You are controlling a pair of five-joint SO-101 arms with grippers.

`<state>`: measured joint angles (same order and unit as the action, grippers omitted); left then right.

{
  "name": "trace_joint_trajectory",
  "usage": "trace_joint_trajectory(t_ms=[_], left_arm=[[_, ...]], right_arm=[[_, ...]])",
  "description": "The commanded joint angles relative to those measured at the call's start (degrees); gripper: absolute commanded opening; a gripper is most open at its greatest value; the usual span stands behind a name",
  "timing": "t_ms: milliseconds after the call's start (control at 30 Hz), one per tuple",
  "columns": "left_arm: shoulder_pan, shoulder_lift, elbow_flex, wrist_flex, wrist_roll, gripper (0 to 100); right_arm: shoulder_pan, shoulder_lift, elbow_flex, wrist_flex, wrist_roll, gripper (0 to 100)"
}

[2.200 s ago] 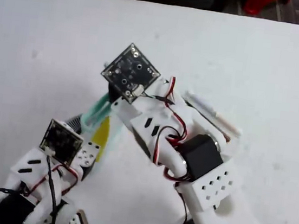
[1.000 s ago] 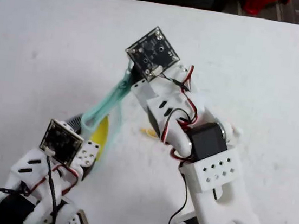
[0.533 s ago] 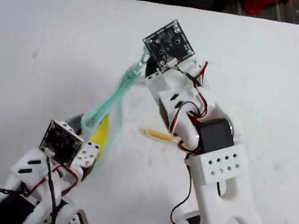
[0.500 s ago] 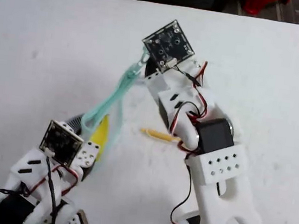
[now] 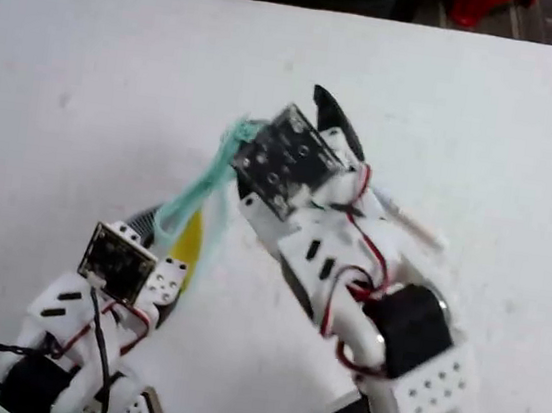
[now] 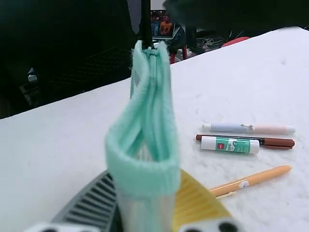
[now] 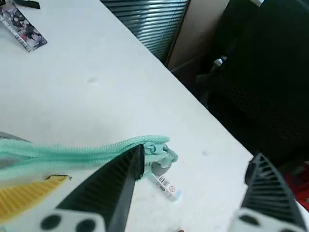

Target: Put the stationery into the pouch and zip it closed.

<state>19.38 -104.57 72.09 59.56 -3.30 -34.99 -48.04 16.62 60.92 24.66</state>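
pouch [image 6: 149, 145] now free of right tool [image 7: 199, 155]

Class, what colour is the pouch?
Mint green: the pouch shows best in the left wrist view.

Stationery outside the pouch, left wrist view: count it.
4. The pastel pen, brown pen and glue stick lie side by side; the orange pen lies apart, nearer the pouch. The pouch may hide others.

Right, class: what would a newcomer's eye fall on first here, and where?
The mint-green pouch stands out, stretched above the table from the left pincer, shut on one end, toward the open right pincer at its zip end. Beside it lie a pale pen, a brown pen, a glue stick and an orange pen.
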Motion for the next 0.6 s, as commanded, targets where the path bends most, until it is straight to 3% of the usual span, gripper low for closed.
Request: trace_joint_trajectory(t_ms=[0,133,333,400,567], left_arm=[[-1.8,0.5,1.1,-3.8,-0.5,2],[-6.4,0.5,1.0,-4.8,-0.1,2],[-8.2,0.5,1.1,-5.6,0.0,2],[-8.2,0.5,1.1,-5.6,0.0,2],[-8.1,0.5,1.1,-5.4,0.0,2]], right_arm=[[3.6,-2.9,-3.3,2.2,0.9,26.9],[11.1,1.6,-3.8,7.3,1.5,26.5],[16.5,15.3,-2.7,19.6,17.1,25.8],[16.7,20.1,-0.7,22.2,20.7,20.9],[16.9,26.9,7.5,19.5,28.8,12.1]])
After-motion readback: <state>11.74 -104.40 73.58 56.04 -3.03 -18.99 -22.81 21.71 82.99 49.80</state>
